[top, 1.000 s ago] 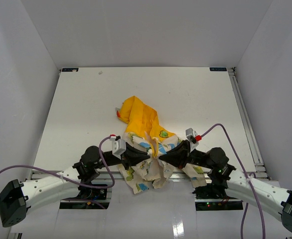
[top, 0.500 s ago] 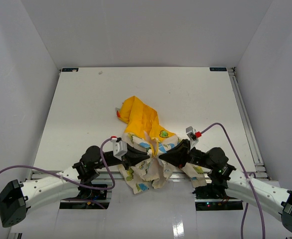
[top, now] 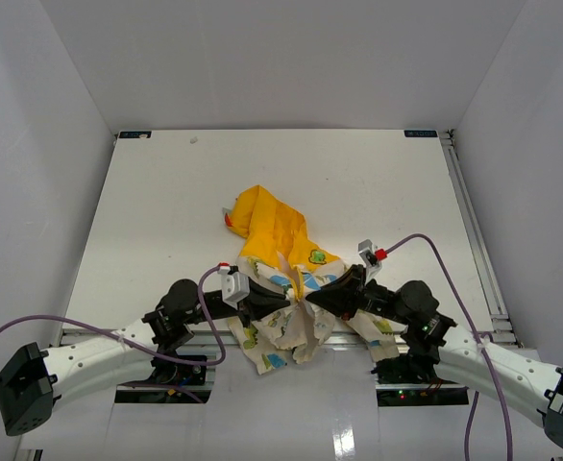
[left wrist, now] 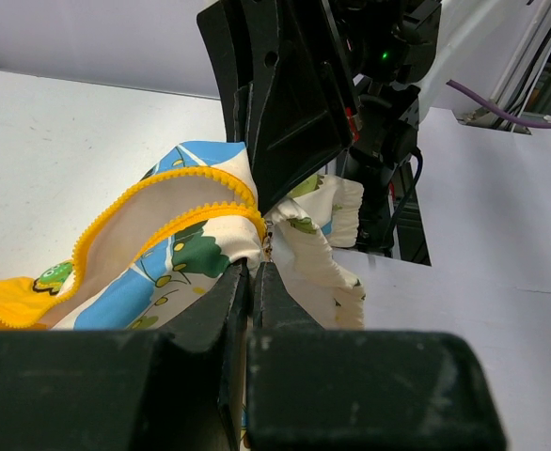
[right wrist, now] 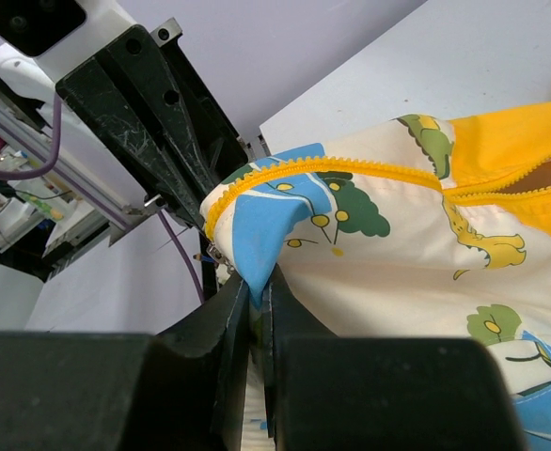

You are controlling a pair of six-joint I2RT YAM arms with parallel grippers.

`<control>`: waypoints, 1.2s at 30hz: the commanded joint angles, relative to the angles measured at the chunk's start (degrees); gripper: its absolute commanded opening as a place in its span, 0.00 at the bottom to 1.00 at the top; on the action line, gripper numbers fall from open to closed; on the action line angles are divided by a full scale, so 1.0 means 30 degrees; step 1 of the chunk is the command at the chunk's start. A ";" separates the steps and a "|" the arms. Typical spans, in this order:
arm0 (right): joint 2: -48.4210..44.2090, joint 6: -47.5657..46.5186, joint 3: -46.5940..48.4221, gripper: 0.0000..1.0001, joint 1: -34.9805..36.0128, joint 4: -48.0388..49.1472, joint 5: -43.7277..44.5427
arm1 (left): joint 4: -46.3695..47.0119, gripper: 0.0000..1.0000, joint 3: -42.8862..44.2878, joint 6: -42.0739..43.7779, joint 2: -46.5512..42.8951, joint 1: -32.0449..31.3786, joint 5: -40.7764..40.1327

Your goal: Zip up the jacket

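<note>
- The jacket [top: 277, 235] lies on the white table [top: 166, 192] at its near edge, about midway across and between the two arms.
- Its long axis runs from the near edge away from the arms, leaning a little to the left.
- The yellow-orange hood [top: 255, 209] is the far end. The cream printed hem is the near end and hangs slightly over the table's front edge.
- The cloth is bunched and creased rather than spread flat, and the lower front is drawn up into a ridge where the two grippers meet.
- The left gripper [top: 281, 301] reaches in from the left. Its fingers are pressed almost together, pinching a fold of the printed fabric at the lower end of the zipper strip [left wrist: 177, 193].
- In the left wrist view a small metal piece [left wrist: 268, 247] sits on the jacket edge just above those fingertips. It is too small to tell whether it is the slider.
- The right gripper [top: 312, 301] comes in from the right, tip to tip with the left one. Its fingers are clamped tight on a blue and cream fold beside the toothed yellow edge.
- From each pinch the toothed yellow edge arcs away toward the hood, and the two sides stand apart, so the front is open.
- The lining shows yellow-orange between the two open sides.
</note>
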 commanded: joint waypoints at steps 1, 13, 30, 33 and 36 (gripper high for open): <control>-0.0361 -0.0218 0.2069 0.08 -0.0056 0.2115 0.1481 | -0.2489 0.00 0.0424 0.0248 0.1023 0.0028 0.0614; -0.0416 -0.0110 0.2342 0.08 -0.0058 0.1597 0.2863 | -0.3107 0.00 0.0363 0.0065 0.1239 0.0028 -0.0830; 0.0341 -0.0238 0.1202 0.08 -0.0067 -0.0337 0.4200 | -0.2915 0.00 0.1334 -0.4750 0.3532 0.0028 -0.0812; 0.0151 -0.0245 0.0988 0.09 -0.0068 -0.0863 0.4777 | -0.2517 0.00 0.1116 -0.5689 0.3892 0.0028 -0.0650; 0.0202 -0.0331 0.0888 0.14 -0.0072 -0.1462 0.5358 | -0.2074 0.00 0.0840 -0.6762 0.3940 0.0028 -0.0862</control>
